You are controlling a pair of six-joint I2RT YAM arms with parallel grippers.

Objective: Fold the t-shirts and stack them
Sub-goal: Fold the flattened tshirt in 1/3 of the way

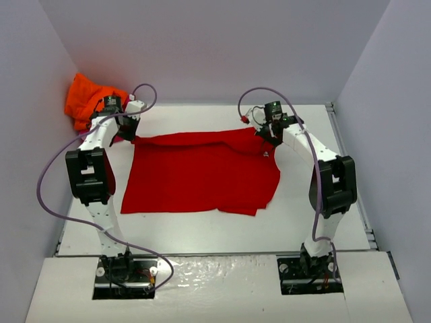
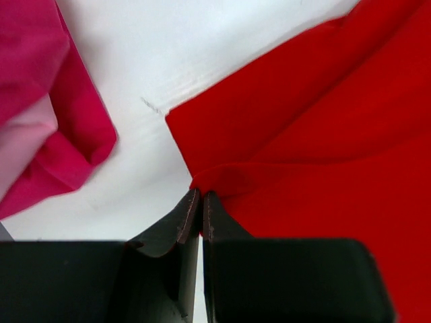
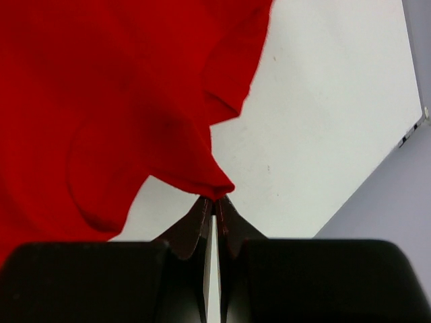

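A red cloth t-shirt (image 1: 202, 176) is spread flat across the middle of the white table (image 1: 202, 232). Bare surface is left along the near edge and to the shirt's right. A crumpled orange cloth t-shirt (image 1: 86, 99) is heaped in the far left corner. Both arms are reached forward and bent down to the red shirt's far edge. The left gripper (image 2: 201, 196) is clenched on its far left corner, and the right gripper (image 3: 215, 197) is pinched on a bunched fold at the far right. A rumpled pink-magenta cloth shirt (image 2: 54, 128) is shown plainly only by the left wrist view, near the red one but not touching it.
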